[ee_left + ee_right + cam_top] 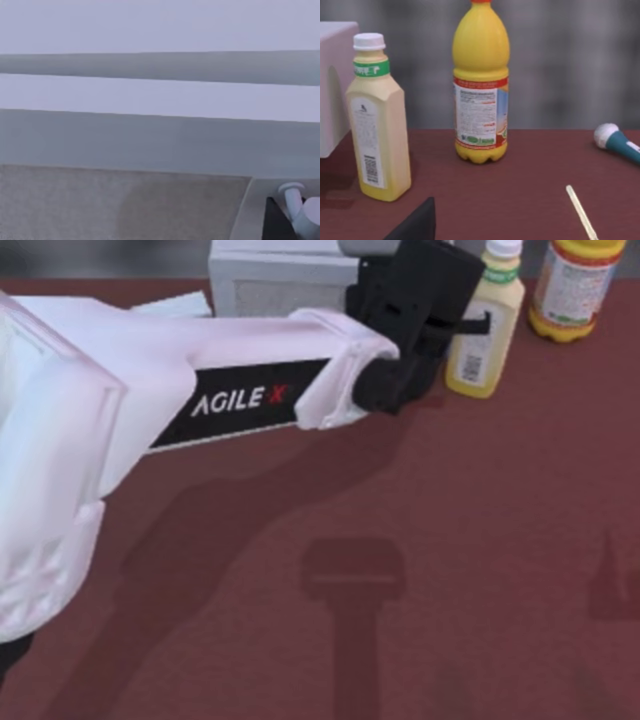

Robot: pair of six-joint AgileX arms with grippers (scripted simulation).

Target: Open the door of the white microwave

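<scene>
Progress looks early: the boxy white microwave [280, 280] sits directly ahead of the black left gripper [415, 315], its flat white door with grey mesh window [120, 205] seemingly closed, close before the wrist camera. Whether those fingers grasp anything cannot be told. Pulling open remains. The right arm is out of sight.

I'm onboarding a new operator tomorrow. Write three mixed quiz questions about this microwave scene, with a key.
1. True or false: the left arm's claw is at the white microwave.
2. How many bottles stand at the top view's right of the microwave?
3. Which is nearer the microwave: A) cream bottle B) yellow bottle?

Key: 1 true; 2 two; 3 A.
</scene>
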